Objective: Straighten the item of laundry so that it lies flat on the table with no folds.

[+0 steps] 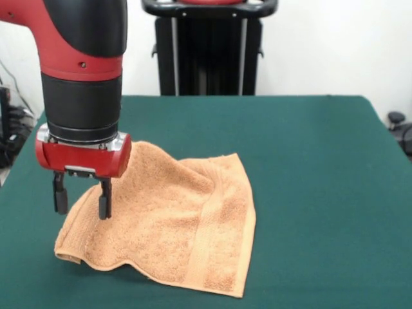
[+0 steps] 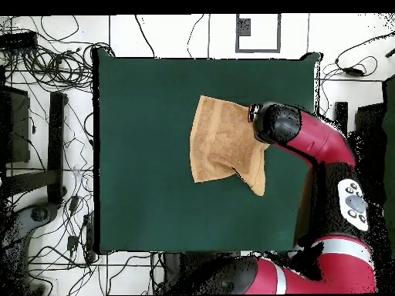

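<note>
Facing the robot, you see the gripper [image 1: 81, 198] with fingers parted and empty, above the towel [image 1: 170, 222], which spreads from there toward the picture's lower right on the table [image 1: 309, 161]. From overhead, its long axis runs picture-vertical, beside the arm [image 2: 308, 139].

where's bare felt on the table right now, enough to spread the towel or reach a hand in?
Front view: the table is bare across the whole side to the picture's right of the towel, and along the far strip toward the pedestal. Overhead shows the same wide green stretch beside the towel. Crowded: the towel's corner under the gripper, where the arm hangs over the table.
</note>
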